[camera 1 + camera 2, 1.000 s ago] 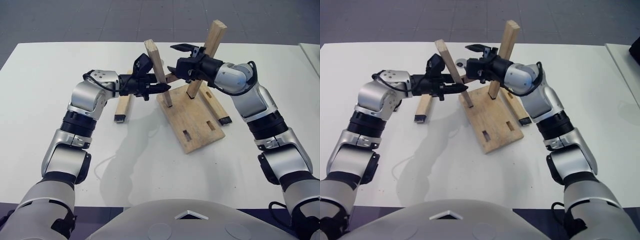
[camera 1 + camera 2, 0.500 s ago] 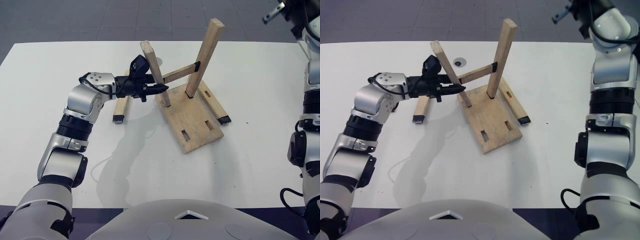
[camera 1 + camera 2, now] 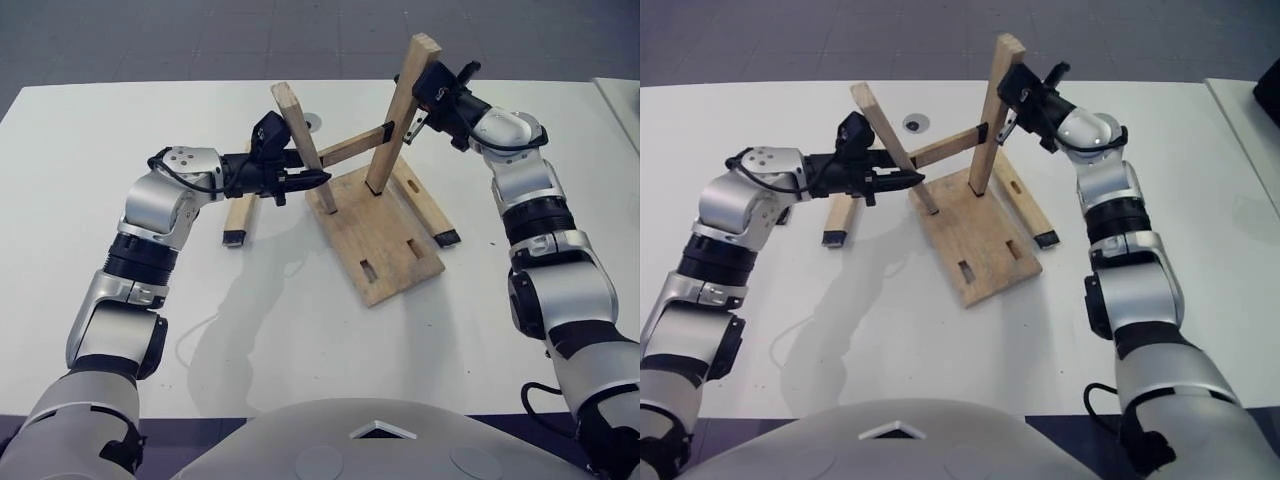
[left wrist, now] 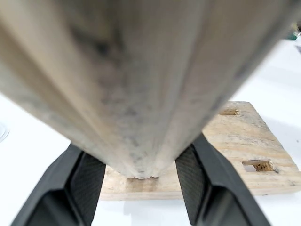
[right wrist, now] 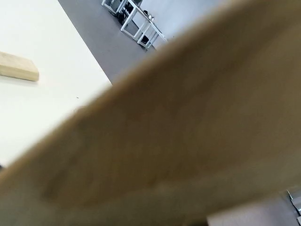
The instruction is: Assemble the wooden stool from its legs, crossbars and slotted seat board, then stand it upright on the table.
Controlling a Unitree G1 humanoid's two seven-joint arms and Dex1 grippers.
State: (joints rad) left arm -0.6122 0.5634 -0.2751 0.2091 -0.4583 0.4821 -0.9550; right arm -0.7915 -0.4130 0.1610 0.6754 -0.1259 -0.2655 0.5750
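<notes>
Lying flat on the white worktop, the slotted seat board carries a taller leg and a shorter leg, both tilted and joined by a crossbar. Two loose legs flank the board. The left claw is clenched on the shorter leg. The right claw sits against the taller leg; its grip cannot be told.

wide bare surface this side of the seat board. crossbar bars the gap between left upright leg and right upright leg. left loose leg and right loose leg hem the board's sides.
</notes>
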